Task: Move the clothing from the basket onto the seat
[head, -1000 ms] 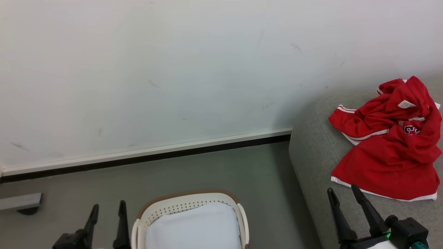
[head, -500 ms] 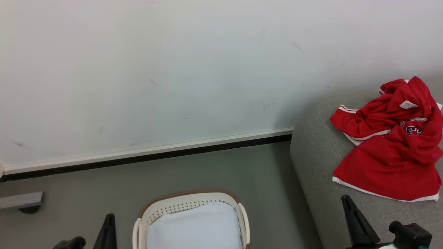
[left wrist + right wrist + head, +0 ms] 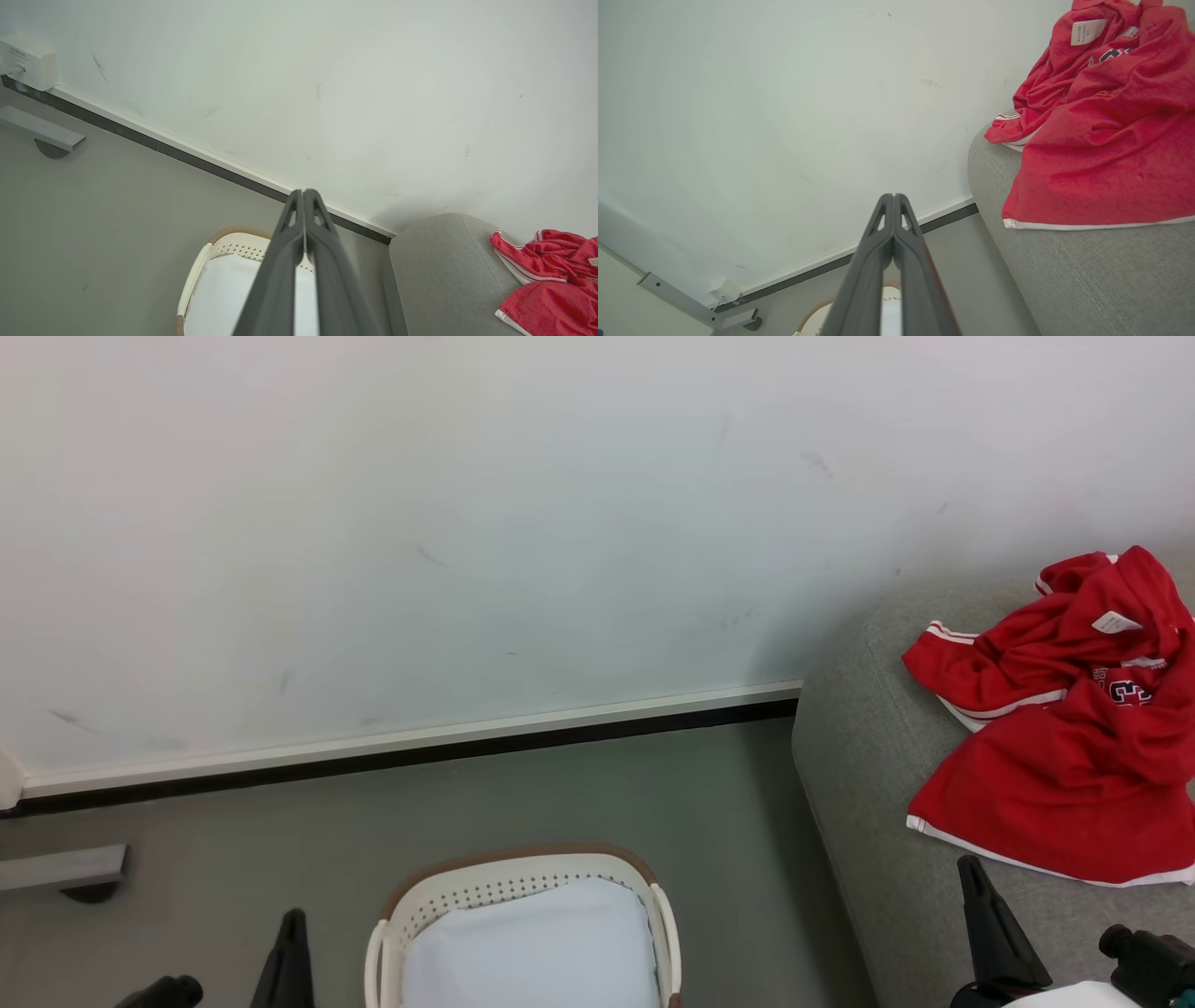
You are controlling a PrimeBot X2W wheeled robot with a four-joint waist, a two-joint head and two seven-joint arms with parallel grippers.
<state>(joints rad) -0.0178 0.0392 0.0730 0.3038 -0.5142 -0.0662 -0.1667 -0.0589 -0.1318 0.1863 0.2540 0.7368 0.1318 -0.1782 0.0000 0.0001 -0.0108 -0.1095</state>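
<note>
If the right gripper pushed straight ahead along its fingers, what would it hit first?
Probably the white wall: the right gripper, shut, aims at it, passing beside the sofa and clear of the red garment; depth is unclear.

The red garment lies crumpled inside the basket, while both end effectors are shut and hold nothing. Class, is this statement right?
Not quite. The red garment lies crumpled on the grey sofa, not inside the basket, which holds a white lining; the head view shows this. The rest stands: the left end effector and right end effector are shut and hold nothing.
</note>
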